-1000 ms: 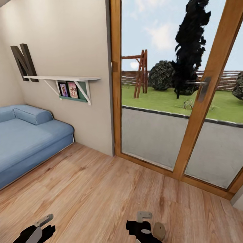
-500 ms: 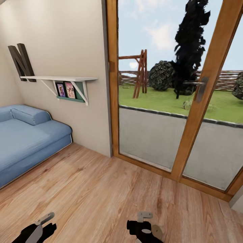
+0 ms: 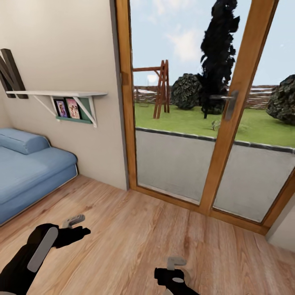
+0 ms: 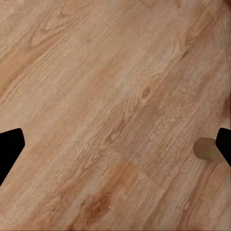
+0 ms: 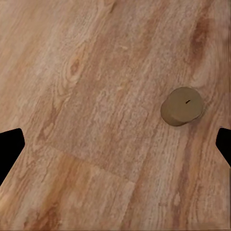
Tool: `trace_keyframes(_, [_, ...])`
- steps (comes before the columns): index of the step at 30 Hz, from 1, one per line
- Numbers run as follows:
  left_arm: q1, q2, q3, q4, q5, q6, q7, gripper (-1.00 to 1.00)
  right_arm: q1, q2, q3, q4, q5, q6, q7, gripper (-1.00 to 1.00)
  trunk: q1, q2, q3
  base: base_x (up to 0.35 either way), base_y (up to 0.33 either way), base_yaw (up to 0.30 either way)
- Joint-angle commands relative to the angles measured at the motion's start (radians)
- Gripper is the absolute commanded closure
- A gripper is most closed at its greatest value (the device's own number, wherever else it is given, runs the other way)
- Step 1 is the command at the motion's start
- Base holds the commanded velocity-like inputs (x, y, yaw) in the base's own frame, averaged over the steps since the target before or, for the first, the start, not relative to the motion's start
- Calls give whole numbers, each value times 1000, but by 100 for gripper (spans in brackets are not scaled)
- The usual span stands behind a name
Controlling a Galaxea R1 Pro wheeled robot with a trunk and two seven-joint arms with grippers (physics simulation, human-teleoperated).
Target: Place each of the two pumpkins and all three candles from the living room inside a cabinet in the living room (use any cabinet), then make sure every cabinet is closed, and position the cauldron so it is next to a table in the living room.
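A short brownish candle (image 5: 182,106) stands upright on the wood floor, showing in the right wrist view off to one side of the line between the fingers. My right gripper (image 5: 115,144) hangs open above the floor, apart from the candle, and sits at the bottom edge of the head view (image 3: 175,268). The left wrist view catches a candle (image 4: 207,149) on the floor close to one dark fingertip (image 4: 224,144). My left gripper (image 3: 78,228) is open and empty, stretched forward low over the floor. Pumpkins, cabinet, cauldron and table are out of view.
A blue sofa (image 3: 24,172) lies at the left against the wall, under a white shelf (image 3: 57,94) with photos. A wood-framed glass patio door (image 3: 221,123) stands ahead, with a garden beyond. Open wood floor (image 3: 135,229) lies between.
The whole head view has shifted, so the camera turned right. My left arm has reached forward and further into view. The right gripper stays at the bottom edge.
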Motion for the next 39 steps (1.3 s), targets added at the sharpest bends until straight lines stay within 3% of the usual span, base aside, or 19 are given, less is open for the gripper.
trace_keyframes(1, [-1, 1, 1, -4, 11, 4, 8, -100, -1, -1, 7, -1, -4, 5, -9, -100, 4, -8, -4, 0, 0, -276])
trace_keyframes(21, [-5, 3, 1, -28, 11, 5, 4, -100, -2, 2, 9, -6, -4, -5, -9, -100, 81, -148, -67, 0, 0, -262])
trace_keyframes(33, [-5, -1, 1, -41, 13, 7, 4, -100, -1, 1, 10, -2, -4, -8, -9, -100, 127, -232, -105, 0, 0, -25])
trace_keyframes(39, [-5, -1, 2, -41, 15, 7, 4, -100, -1, 1, 10, 0, -4, -9, -8, -100, 127, -232, -105, 0, 0, 0])
